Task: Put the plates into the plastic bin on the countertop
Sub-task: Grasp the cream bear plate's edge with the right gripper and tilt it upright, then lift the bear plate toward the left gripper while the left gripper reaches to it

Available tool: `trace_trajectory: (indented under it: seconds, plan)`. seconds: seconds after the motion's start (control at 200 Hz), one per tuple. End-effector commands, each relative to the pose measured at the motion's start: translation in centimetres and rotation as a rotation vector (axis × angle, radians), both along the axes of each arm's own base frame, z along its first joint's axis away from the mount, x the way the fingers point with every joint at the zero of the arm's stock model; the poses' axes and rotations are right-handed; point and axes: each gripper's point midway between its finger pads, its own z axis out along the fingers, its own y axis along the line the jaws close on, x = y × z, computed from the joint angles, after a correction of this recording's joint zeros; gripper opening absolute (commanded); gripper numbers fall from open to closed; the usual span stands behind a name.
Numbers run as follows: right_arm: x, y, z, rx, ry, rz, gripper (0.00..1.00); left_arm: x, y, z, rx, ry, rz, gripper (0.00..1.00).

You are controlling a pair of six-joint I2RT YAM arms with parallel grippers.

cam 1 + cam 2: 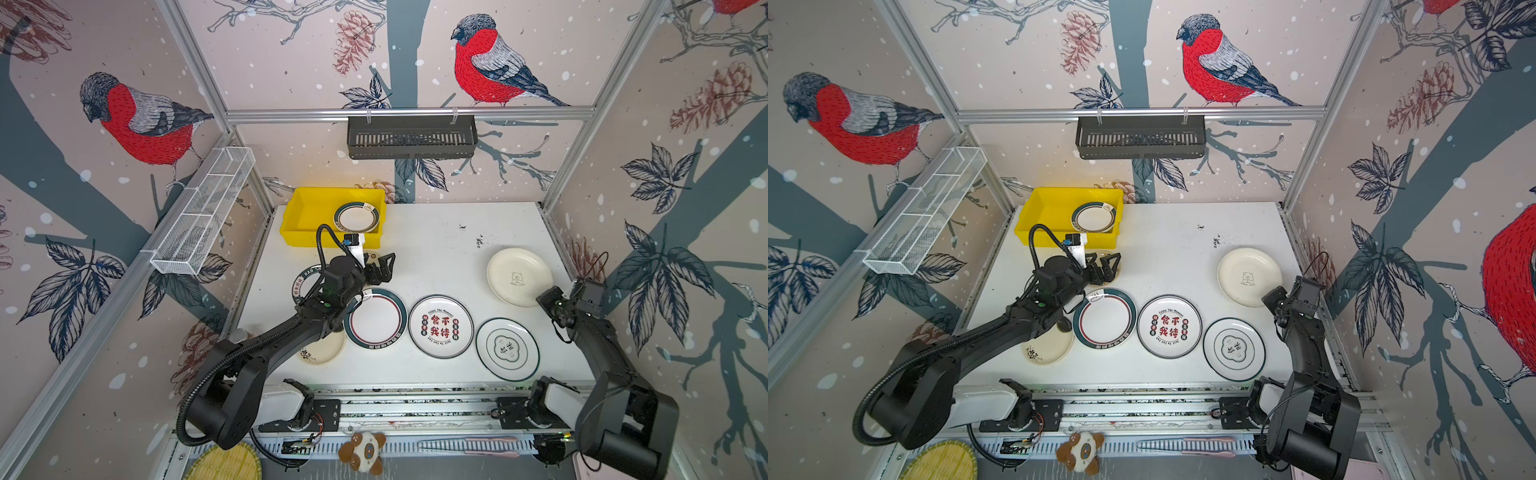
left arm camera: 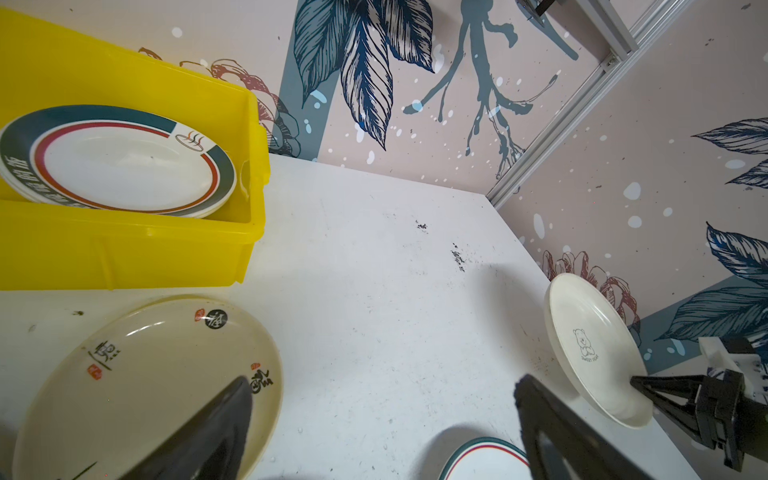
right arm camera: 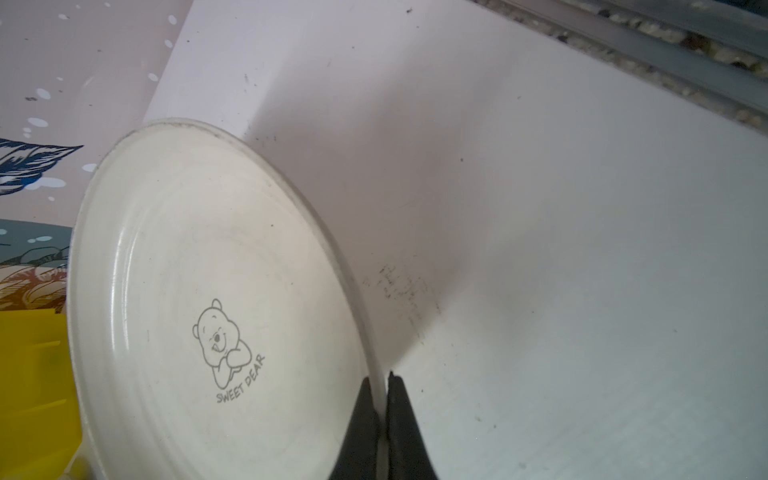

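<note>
My right gripper (image 3: 380, 376) is pinched onto the rim of the cream bear plate (image 3: 216, 291). The plate looks tipped up off the countertop (image 1: 436, 249), though I can't be sure its far edge is clear. The yellow bin (image 1: 299, 241) lies well away to the left and back, across the table. My left gripper (image 2: 382, 381), jaws spread wide, hovers near that bin, much closer than the right.
</note>
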Motion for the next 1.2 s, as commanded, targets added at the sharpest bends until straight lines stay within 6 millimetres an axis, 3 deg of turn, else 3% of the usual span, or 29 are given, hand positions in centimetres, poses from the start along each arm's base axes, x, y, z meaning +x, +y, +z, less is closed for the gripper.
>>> trace_trajectory:
  seconds: [0.0, 0.35, 0.685, 0.891, 1.196]
  plan:
    - [0.8, 1.3, 2.0, 0.003, -0.062, 0.049, 0.01, 0.1, -1.2, 1.3, -0.051, -0.040, -0.052, 0.98]
    - [3.2, 7.4, 6.7, -0.161, -0.124, 0.247, 0.01, -0.1, -4.3, 1.2, -0.077, -0.042, -0.159, 0.96]
    - [4.8, 12.6, 8.4, -0.195, -0.175, 0.414, 0.01, -0.5, -9.1, 1.5, -0.140, -0.020, -0.266, 0.86]
    - [4.7, 14.7, 9.7, -0.242, -0.217, 0.478, 0.03, -0.7, -11.6, 1.2, -0.187, 0.019, -0.338, 0.75]
    - [4.4, 16.5, 10.5, -0.295, -0.243, 0.535, 0.03, -0.5, -13.2, 0.8, -0.223, 0.049, -0.378, 0.57]
